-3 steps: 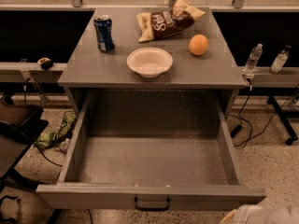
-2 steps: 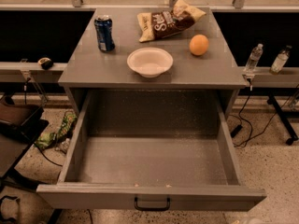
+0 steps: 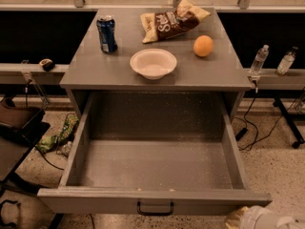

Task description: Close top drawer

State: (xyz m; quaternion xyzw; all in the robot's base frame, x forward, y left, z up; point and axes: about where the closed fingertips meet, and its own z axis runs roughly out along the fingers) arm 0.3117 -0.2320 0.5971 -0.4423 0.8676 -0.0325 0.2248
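Top drawer (image 3: 152,171): pulled far out of the grey bench (image 3: 90,73), toward the camera. Grey floor and both side walls show. Front panel runs along the lower edge of the view, with a black loop handle (image 3: 155,209) at its centre.

My jaws: low in the right corner of the view, just beside the drawer's front right corner. Only a pale rounded bit shows there. Spread or pressed together, I cannot tell.

On the bench top: blue soda can (image 3: 106,34) upright at back left, chip bag (image 3: 172,22) lying at back centre, orange (image 3: 203,46) to its right, white bowl (image 3: 153,63) near the front edge.

Right of the bench, two clear bottles (image 3: 259,61) stand on a low ledge.
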